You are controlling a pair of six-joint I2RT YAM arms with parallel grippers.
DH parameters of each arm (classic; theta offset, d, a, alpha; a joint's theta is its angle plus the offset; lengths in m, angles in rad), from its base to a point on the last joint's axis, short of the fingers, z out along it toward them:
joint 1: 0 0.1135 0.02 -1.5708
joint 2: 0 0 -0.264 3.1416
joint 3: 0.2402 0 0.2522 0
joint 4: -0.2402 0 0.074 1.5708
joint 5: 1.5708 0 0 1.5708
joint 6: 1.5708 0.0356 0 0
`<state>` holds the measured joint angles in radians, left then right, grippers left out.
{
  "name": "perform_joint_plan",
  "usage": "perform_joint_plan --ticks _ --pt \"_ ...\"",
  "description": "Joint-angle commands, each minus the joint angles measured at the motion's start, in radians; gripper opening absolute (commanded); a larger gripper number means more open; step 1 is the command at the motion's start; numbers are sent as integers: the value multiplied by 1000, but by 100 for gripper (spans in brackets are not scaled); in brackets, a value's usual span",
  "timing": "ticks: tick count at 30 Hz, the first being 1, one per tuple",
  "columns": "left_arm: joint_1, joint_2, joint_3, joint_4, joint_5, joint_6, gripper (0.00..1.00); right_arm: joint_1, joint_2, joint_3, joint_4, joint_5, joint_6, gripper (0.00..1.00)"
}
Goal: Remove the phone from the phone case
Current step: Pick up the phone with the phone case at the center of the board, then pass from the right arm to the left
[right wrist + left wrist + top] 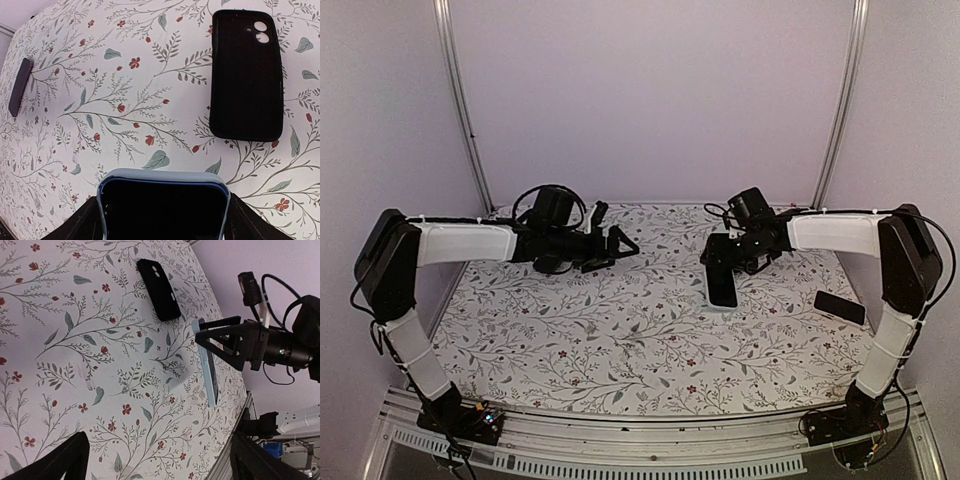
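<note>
Phone [162, 210], dark screen inside a light-blue case [162, 175], was held tilted above the floral table [620, 340], right of centre in the top view. Right gripper [725, 260] had a finger against each long side of it, jaws fairly wide, apparently clamped. A black case [247, 75] lay flat and apart from it, upper right in the right wrist view. Left gripper [615, 243] hung left of centre, jaws fully spread, holding nothing.
</note>
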<state>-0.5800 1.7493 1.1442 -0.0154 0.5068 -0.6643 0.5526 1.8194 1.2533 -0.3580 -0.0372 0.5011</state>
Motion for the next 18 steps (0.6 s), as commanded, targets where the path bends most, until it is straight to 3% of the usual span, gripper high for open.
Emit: perform_joint_plan --ticks 1,18 --pt "-74 41 11 99 47 -25 99 28 -55 72 73 -49 35 33" --pt "-198 161 95 182 25 -90 99 113 -66 158 143 -100 116 32"
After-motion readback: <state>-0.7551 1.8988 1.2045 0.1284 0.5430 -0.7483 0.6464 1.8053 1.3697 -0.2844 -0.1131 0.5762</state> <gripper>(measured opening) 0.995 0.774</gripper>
